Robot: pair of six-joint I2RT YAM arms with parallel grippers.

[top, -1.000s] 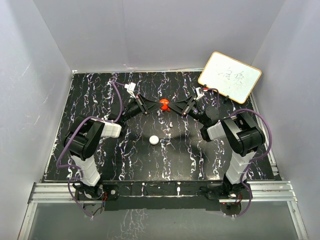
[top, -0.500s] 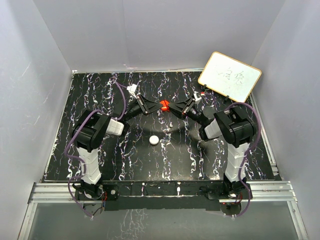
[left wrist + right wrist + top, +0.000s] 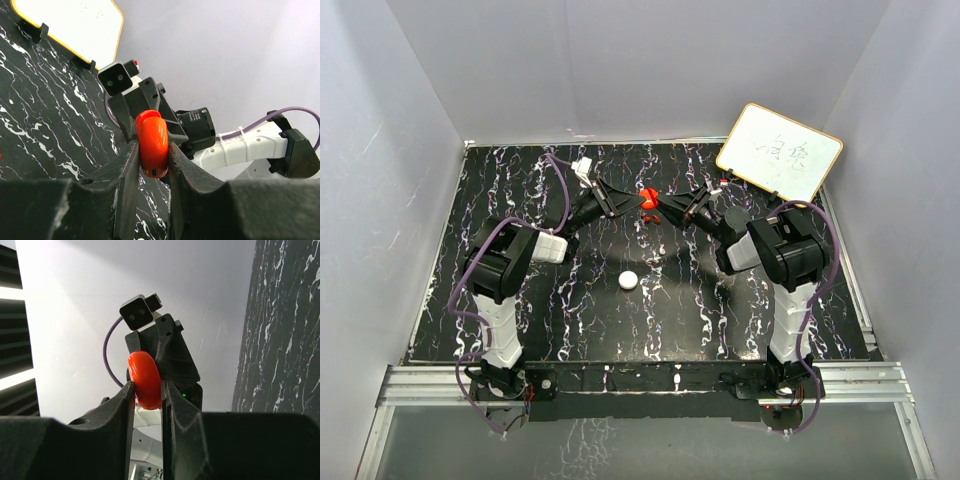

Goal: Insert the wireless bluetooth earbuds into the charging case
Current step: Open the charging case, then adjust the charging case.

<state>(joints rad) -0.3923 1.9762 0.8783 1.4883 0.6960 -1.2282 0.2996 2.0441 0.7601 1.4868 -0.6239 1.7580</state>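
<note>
Both arms are now reaching further toward the far edge of the black, white-veined desk (image 3: 490,180) than a second ago. The glossy red round plastic puck (image 3: 646,192) they are sharing is travelling with them and is hanging clear of the surface, about midway along that far edge. The left gripper (image 3: 633,199) is pinching the puck, which is showing edge-on between its tightly pressed fingers (image 3: 127,180) in the left wrist view. The right gripper (image 3: 661,204) is clamping the same puck from the opposite side. A couple of tiny red flecks are newly showing overhead, just on the near side of the puck. These are probably the tiny red-and-dark wireless earbuds (image 3: 649,212), though they are too small to say whether they are lying on the desk or dropping. I am judging the red puck to be the charging case, with the two grippers working it between them. If so, the earbuds are sitting outside it and insertion is not yet beginning. The small white round puck (image 3: 628,280) is staying put near the middle of the desk, and the yellow-rimmed white board (image 3: 779,152) is leaning at the far right corner.
</note>
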